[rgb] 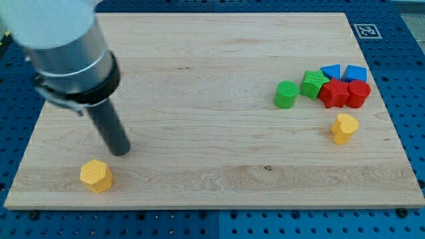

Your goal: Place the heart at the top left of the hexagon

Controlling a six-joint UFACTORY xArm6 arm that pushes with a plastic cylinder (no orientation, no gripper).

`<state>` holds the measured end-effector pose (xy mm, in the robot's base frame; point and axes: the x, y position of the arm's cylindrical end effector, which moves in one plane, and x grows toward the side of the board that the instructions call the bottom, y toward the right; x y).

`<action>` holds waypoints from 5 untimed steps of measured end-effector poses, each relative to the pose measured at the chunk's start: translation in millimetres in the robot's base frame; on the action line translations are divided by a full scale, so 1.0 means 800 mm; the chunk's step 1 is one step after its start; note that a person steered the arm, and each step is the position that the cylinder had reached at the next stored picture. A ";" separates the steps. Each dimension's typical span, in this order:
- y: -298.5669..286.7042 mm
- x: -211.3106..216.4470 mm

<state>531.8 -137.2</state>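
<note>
The yellow hexagon (96, 175) is sitting nearest the camera, at the board's lower left corner. The rod's tip (120, 151) is resting just above and to the right of the hexagon, not touching it; the rod is carrying no fingers, so nothing is being pinched. Far to the right of the hexagon, the yellow heart (344, 127) is lying alone, below a cluster: green cylinder (286, 94), green star (313, 84), two red blocks (344, 93) and two blue blocks (342, 72). The heart is apparently not yet engaged. Next, the tip probably needs to be travelling round the heart's right side, then pushing it leftward across the wooden board (199, 60).
</note>
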 end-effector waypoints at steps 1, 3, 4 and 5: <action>0.086 -0.001; 0.280 0.046; 0.387 0.026; 0.453 -0.013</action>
<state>521.5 225.3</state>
